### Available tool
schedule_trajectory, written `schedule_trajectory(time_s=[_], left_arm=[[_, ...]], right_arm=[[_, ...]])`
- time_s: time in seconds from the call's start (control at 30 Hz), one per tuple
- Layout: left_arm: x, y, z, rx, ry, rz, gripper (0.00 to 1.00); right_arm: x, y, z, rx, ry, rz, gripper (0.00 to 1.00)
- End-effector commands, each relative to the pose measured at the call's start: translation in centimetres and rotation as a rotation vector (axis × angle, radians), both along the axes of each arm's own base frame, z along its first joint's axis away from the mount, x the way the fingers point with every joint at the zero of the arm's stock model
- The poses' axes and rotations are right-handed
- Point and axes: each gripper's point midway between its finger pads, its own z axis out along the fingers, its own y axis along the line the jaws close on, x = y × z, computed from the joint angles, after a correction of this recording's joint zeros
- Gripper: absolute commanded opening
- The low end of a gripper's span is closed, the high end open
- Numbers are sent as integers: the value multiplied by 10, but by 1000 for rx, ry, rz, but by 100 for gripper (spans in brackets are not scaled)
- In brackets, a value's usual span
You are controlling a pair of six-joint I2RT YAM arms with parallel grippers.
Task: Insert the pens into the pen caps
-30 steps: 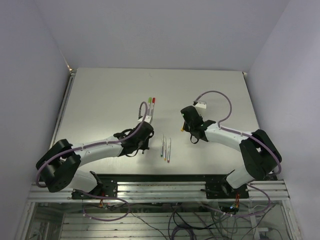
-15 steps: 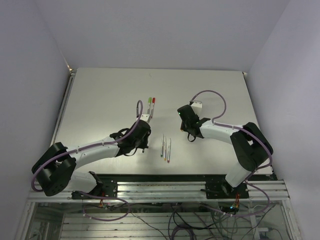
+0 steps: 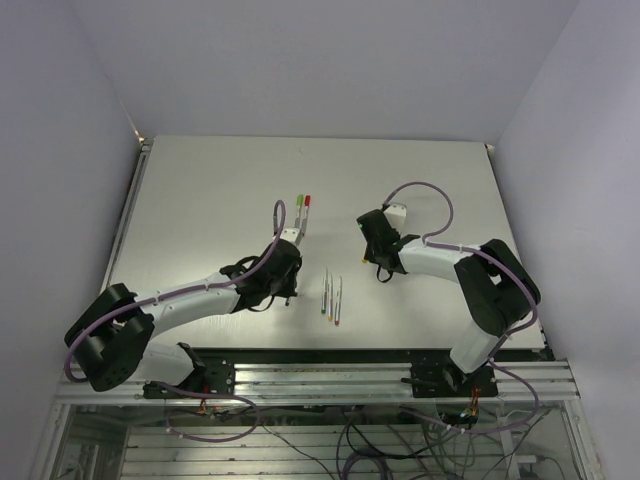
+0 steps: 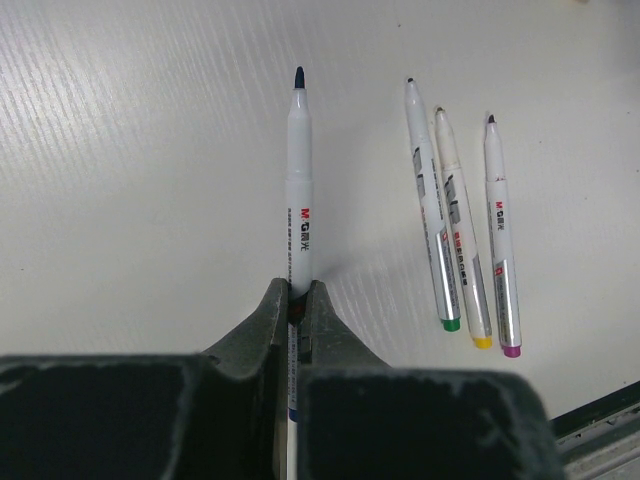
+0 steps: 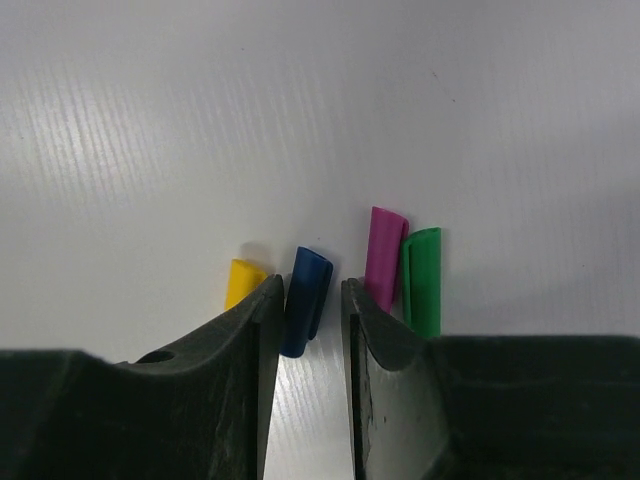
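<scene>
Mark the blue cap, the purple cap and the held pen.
blue cap (image 5: 305,295), right wrist view, mid body.
purple cap (image 5: 384,250), right wrist view, mid body.
held pen (image 4: 299,190), left wrist view, mid barrel.

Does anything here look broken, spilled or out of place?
Nothing stands out. Three uncapped pens lie side by side, the left gripper holds a fourth pen, and the right gripper straddles the blue cap beside the yellow cap, purple cap and green cap. Nothing spilled or broken.
</scene>
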Motion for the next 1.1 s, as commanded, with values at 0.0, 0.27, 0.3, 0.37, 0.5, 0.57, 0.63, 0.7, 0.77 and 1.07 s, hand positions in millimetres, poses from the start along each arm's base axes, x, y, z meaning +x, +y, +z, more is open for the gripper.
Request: schedule_trajectory(time_s=[0.0,0.27,0.3,0.37,0.5,0.57,0.63,0.7,0.77,1.07], left_arm=[[4,-5,3,-22,-9,-10,7],[3,-5,-2,-18,4,-9,7],[3,-5,-2,-18,5,-10,7],[4,-5,-3,-18,8,-8,7],[3,-4,-2,-19,4,-3,7],[4,-3,0,-21,-2,0,7],[4,-3,1,-23,-4,2,7],[4,-3,1,-24,-8,0,7],[5,-4,0,-21,-8,-2,7],[14,-19,12,-69,-48,-35,7]], right_arm=[[6,0,-3,10,-5,-13,29],[7,-3,-9,11,9,-12,29],[7,-3,-10,10,13,-10,28],[5,-3,-13,8,23,-9,28],[-2,-3,-19,13,52,-7,25],[-7,-4,-23,20,70,-8,24],[-14,-5,-28,26,91,-8,21],[-20,-6,-35,25,115,-6,10],[-25,-8,-41,17,138,-7,0],[-22,-13,-20,11,79,4,0]])
